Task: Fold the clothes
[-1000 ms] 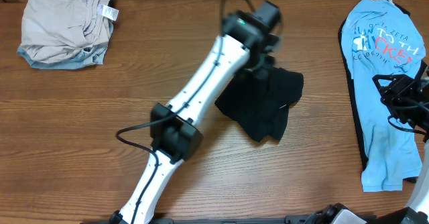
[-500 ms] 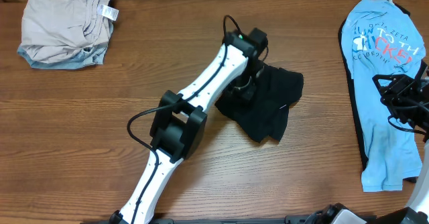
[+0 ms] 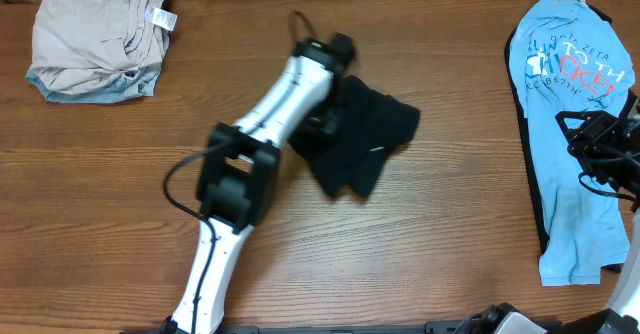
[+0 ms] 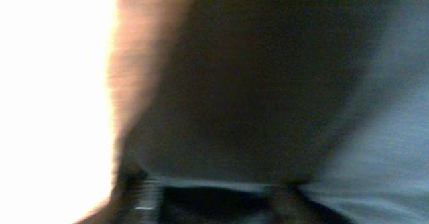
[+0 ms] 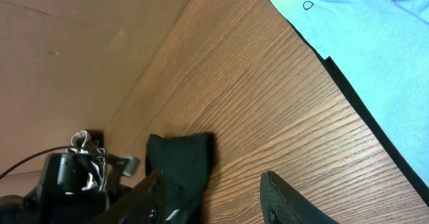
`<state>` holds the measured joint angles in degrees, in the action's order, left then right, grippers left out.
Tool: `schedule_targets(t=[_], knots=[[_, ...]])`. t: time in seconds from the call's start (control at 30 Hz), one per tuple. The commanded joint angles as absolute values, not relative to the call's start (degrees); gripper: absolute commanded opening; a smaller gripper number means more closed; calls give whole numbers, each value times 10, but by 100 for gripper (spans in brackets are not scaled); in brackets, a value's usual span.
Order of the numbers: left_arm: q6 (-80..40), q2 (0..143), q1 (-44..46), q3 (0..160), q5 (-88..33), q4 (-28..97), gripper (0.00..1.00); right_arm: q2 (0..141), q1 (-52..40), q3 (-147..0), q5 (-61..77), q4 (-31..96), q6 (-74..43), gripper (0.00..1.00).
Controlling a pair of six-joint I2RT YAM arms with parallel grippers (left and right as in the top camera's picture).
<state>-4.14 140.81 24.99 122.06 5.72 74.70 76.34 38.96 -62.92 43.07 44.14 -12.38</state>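
A crumpled black shirt (image 3: pixel 368 134) lies near the middle of the wooden table, also seen as a dark cloth (image 5: pixel 179 158) in the right wrist view. My left gripper (image 3: pixel 326 124) is down on its left edge. The left wrist view is badly blurred, filled with dark cloth (image 4: pixel 255 83), and its two fingers look spread apart, with dark fabric between them. A light blue tee (image 3: pixel 575 114) with red and white lettering lies flat at the right edge. My right gripper (image 3: pixel 598 149) hovers over it, open and empty (image 5: pixel 218 200).
A folded pile of beige and grey pieces (image 3: pixel 95 34) with a white tag (image 3: pixel 160 17) sits at the back left corner. The left arm (image 3: pixel 240 174) stretches diagonally across the table's middle. A brown wall (image 5: pixel 80 43) runs behind the table.
The left arm swung left and the black shirt slid left and slightly back with it. The left fingers now look parted. The right arm and blue tee stayed put.
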Motion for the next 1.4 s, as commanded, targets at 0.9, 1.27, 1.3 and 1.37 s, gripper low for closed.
schedule_targets(t=[0.9,1.27,1.3,1.37], knots=[[105,1436,249,1372,-26,920,100,749,392,-635,429,448,-108,49],[107,1436,280,1240,-26,805,100,750,392,-635,429,456,-104,51],[107,1436,286,1235,-21,800,100,750,392,-635,429,456,-104,51],[106,1436,297,1228,4,785,100,750,392,-635,429,456,-104,51]])
